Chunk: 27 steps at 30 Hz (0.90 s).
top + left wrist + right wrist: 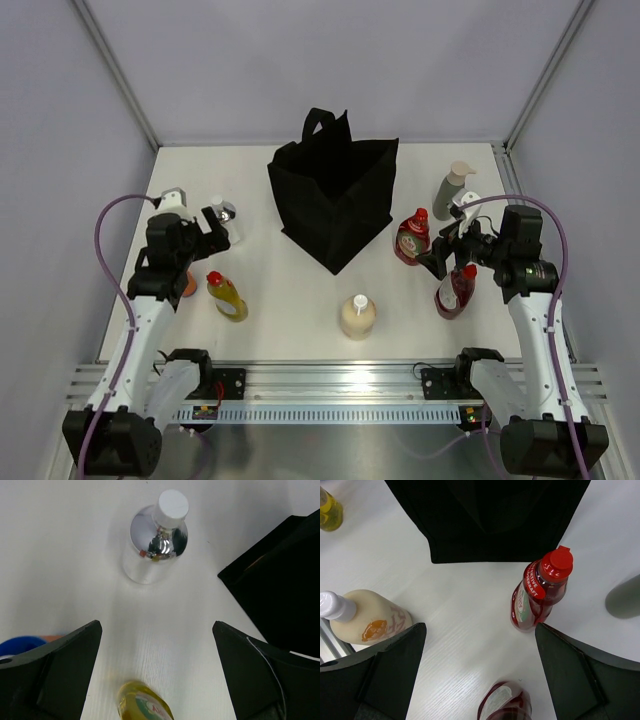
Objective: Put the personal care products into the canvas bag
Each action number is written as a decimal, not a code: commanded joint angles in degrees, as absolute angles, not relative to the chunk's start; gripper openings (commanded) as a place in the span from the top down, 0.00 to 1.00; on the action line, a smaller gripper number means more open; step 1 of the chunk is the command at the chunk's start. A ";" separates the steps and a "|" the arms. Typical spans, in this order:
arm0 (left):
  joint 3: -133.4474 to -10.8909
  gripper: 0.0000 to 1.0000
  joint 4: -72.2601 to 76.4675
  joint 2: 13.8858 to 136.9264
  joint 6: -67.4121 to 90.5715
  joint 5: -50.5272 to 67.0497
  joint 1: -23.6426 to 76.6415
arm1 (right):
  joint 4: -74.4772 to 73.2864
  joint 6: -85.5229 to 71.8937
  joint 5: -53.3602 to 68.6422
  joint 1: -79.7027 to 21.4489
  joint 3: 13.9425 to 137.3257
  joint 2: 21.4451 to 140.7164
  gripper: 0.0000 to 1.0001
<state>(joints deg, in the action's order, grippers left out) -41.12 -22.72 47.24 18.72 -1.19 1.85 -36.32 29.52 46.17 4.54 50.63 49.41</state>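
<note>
White tabletop [300, 290], grey-walled cell: all seven bottles stand outside the canvas bag [335, 195], set mid-table, probably so either arm can reach it. A cream bottle [357, 317] stands in front of the bag, a yellow bottle [227, 296] front-left and one dark red bottle [456, 290] front-right. Level with the bag's near corner, the left end effector [213, 227] and right end effector [441, 256] hover empty, jaws spread wide, apparently ready to straddle the clear bottle [228, 218] left of the bag and the second dark red bottle [412, 237] just right of it. A grey-green pump [453, 188] stands behind the bag to its right. Only the left wrist view shows a blue top [20, 645] at the frame's lower left; only the overhead shows the bag's handles.
</note>
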 commanded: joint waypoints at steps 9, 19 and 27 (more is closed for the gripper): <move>-48.26 0.01 -4.41 70.92 8.88 -1.94 1.93 | -36.91 31.90 47.64 4.66 50.71 47.90 0.01; -45.09 0.01 10.19 79.71 6.59 -0.79 2.11 | -37.62 32.26 49.04 4.66 50.98 47.64 0.00; -48.25 0.01 10.02 85.78 6.42 -2.89 2.20 | -37.62 32.43 49.31 4.66 50.80 47.37 0.01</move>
<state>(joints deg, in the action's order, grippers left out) -45.41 5.10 84.75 7.46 -1.26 1.98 -37.60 31.31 47.68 4.54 50.63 48.16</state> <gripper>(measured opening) 0.987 0.993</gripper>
